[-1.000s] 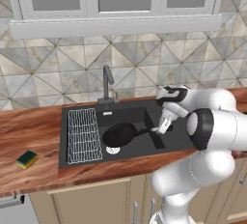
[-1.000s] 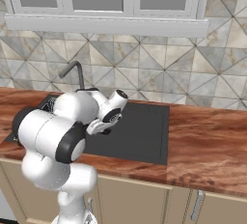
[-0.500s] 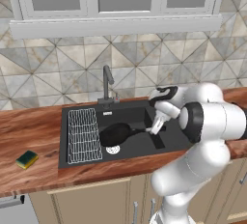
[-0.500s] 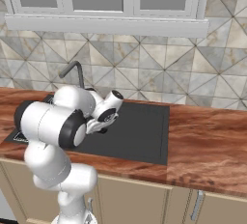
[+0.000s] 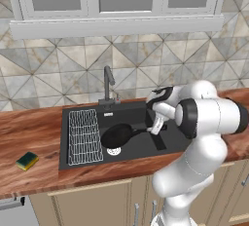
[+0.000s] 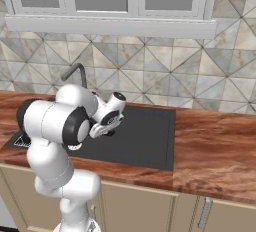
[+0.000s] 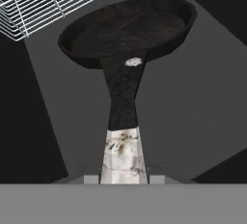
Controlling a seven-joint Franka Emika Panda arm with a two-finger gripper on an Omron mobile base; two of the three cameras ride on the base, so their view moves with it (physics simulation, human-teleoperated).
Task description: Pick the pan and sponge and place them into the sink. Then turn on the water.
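The black pan (image 5: 116, 135) is low inside the black sink (image 5: 141, 146), over the round drain, beside the white wire rack (image 5: 83, 136). My gripper (image 5: 156, 126) is shut on the light tip of the pan's handle, to the right of the pan. In the hand view the handle (image 7: 123, 121) runs up from between my gripper (image 7: 124, 178) to the pan (image 7: 130, 30). I cannot tell whether the pan touches the basin floor. The yellow and green sponge (image 5: 26, 160) lies on the wooden counter, left of the sink. From the right base view my gripper (image 6: 108, 132) hangs over the sink (image 6: 147, 138).
A dark faucet (image 5: 108, 81) stands behind the sink at the back edge, with no stream falling from it; it also rises behind my arm as the faucet (image 6: 75, 73). The wire rack (image 7: 53, 1) fills the basin's left part. Wooden counter (image 5: 29, 132) runs on both sides.
My hand has swung a little to the left and down inside the sink, carrying the pan with it towards the rack. The sponge has not moved.
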